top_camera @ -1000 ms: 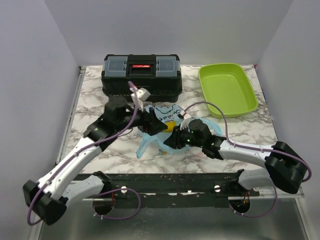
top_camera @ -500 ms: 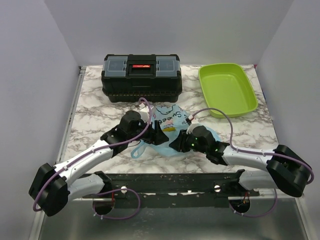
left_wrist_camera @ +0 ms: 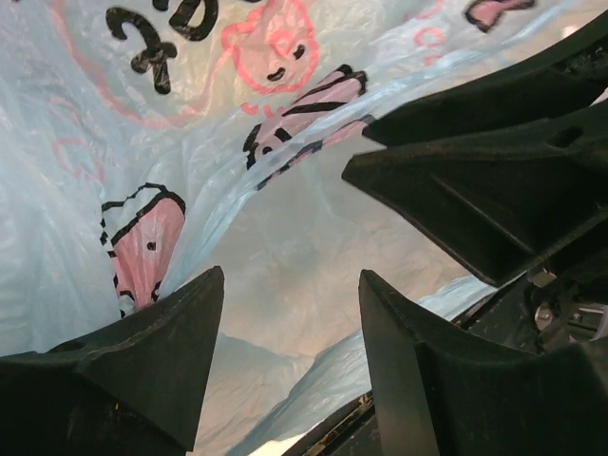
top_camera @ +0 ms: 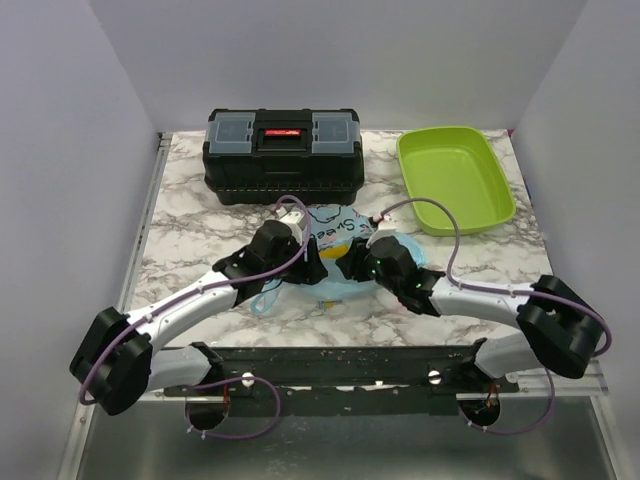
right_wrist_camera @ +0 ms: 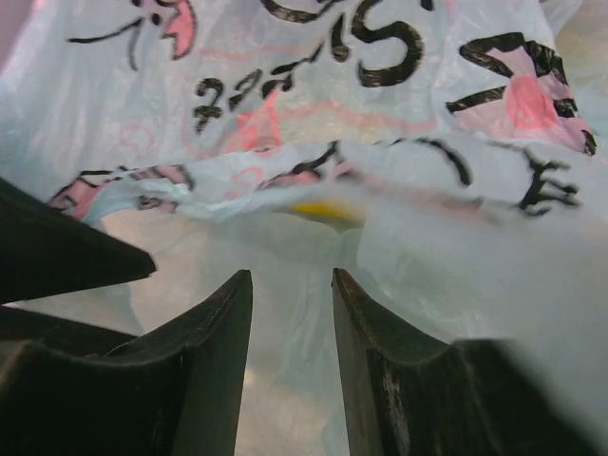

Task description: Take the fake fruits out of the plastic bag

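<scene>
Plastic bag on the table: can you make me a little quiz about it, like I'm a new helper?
1. True or false: the lime-green tray holds fruit.
2. What stands just beyond the plastic bag? A) black toolbox B) red bucket C) book
3. Right wrist view: the fake fruit peeking out at the bag's fold is coloured ____.
Key: 1 false; 2 A; 3 yellow.

A white table top [top_camera: 190,215] with grey marble veining is seen from above, enclosed by plain pale grey walls at the back [top_camera: 340,60], left [top_camera: 60,200] and right [top_camera: 590,150]. A black toolbox [top_camera: 283,155] is set near the back wall, with a lime-green tray [top_camera: 455,180] to its right. The near edge is bounded by a black rail [top_camera: 340,362]. The scene is evenly lit.
</scene>
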